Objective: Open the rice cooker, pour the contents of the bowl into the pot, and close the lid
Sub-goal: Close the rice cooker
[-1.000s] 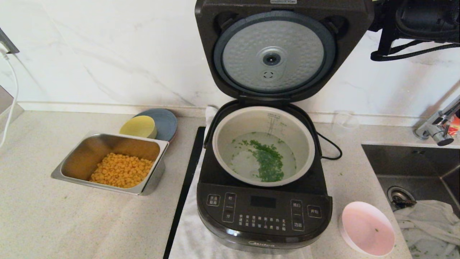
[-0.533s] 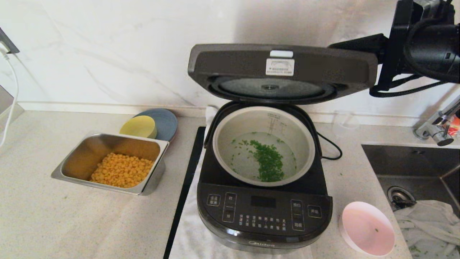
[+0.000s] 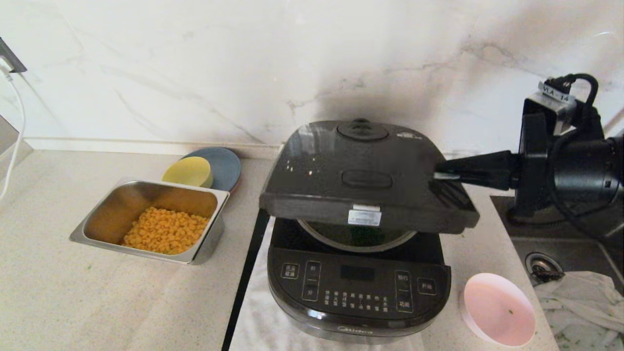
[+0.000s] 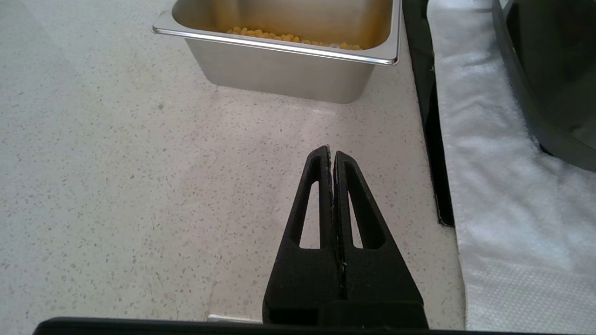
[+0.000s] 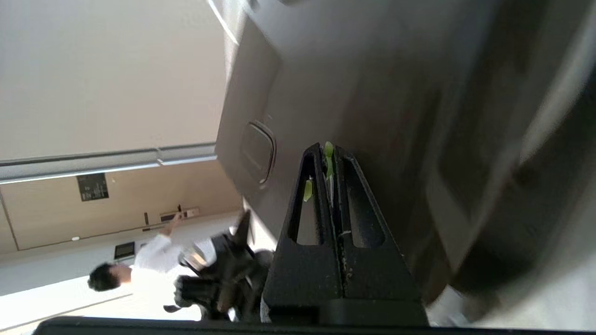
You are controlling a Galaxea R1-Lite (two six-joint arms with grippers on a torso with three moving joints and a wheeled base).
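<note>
The black rice cooker (image 3: 358, 292) stands mid-counter. Its lid (image 3: 360, 175) hangs nearly down, with a narrow gap left at the front. Through that gap shows the pot's rim (image 3: 336, 240) and a little of the green contents (image 3: 363, 236). My right gripper (image 3: 438, 175) is shut, its tips resting flat on the lid's right side (image 5: 288, 83); green bits cling to the fingers (image 5: 328, 153). The pale pink bowl (image 3: 498, 309) sits tilted at the cooker's front right, with only a fleck of green inside. My left gripper (image 4: 331, 152) hovers shut over bare counter, holding nothing.
A steel tray of corn (image 3: 151, 222) (image 4: 288, 70) lies left of the cooker, with a yellow bowl (image 3: 187, 171) on a blue plate (image 3: 222, 165) behind it. A sink (image 3: 560, 243) with a cloth (image 3: 580, 302) is at the right. A white towel (image 4: 503, 186) lies under the cooker.
The lid has swung from fully upright down to almost shut over the pot. My right arm came down with it, its shut fingers on the lid's right side.
</note>
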